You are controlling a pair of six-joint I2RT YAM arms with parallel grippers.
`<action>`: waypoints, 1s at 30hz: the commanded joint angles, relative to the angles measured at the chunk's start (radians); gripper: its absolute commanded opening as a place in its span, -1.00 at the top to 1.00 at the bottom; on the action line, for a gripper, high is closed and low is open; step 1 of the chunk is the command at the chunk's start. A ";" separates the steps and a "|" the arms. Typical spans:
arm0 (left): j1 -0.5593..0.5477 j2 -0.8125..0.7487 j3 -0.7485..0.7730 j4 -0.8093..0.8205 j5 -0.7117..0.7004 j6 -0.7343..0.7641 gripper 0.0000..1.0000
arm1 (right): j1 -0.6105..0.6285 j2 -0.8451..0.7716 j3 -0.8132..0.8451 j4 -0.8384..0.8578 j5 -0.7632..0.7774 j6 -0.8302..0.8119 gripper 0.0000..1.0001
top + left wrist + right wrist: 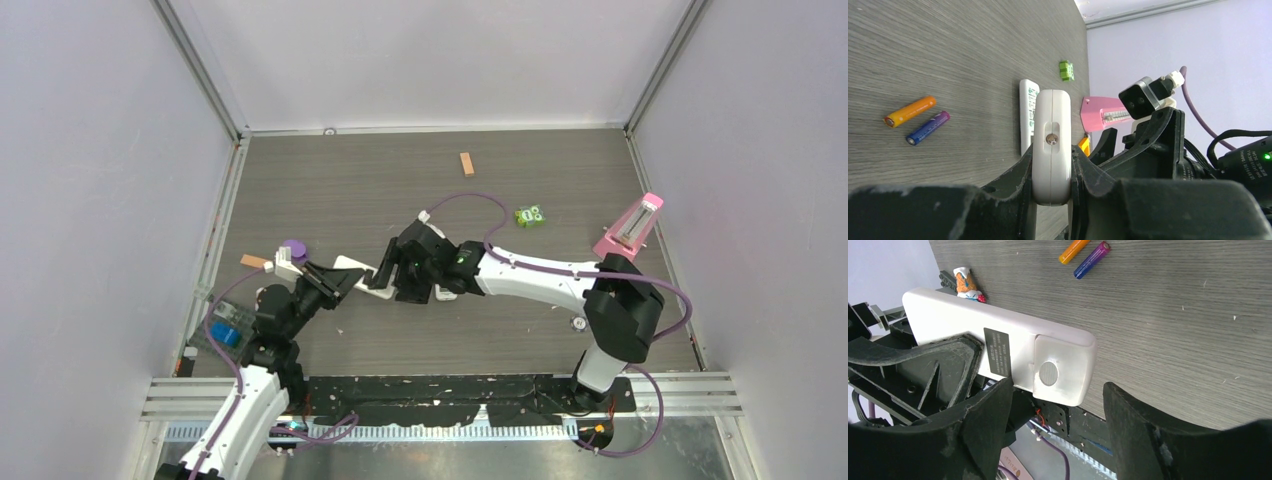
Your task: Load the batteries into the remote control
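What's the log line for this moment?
left gripper: shut on remote control | right gripper: open | orange battery, purple battery: on table, unloaded

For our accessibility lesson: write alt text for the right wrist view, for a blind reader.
The end of a white remote control, labelled back to the camera, sits between the open fingers of the right end effector. Beyond it, an orange battery and a purple battery lie on the table.

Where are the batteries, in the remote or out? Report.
Out. The orange battery and purple battery lie on the table, apart from the remote in the left gripper.
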 commanded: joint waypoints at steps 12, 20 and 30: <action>0.003 -0.016 0.033 0.114 0.074 -0.163 1.00 | -0.006 -0.247 -0.148 0.202 0.006 -0.066 -0.84; 0.003 -0.025 0.031 0.175 0.113 -0.296 1.00 | -0.022 -0.349 -0.285 0.336 -0.019 -0.054 -0.84; 0.003 -0.081 0.035 0.156 0.148 -0.347 1.00 | -0.052 -0.361 -0.411 0.588 -0.067 0.002 -0.68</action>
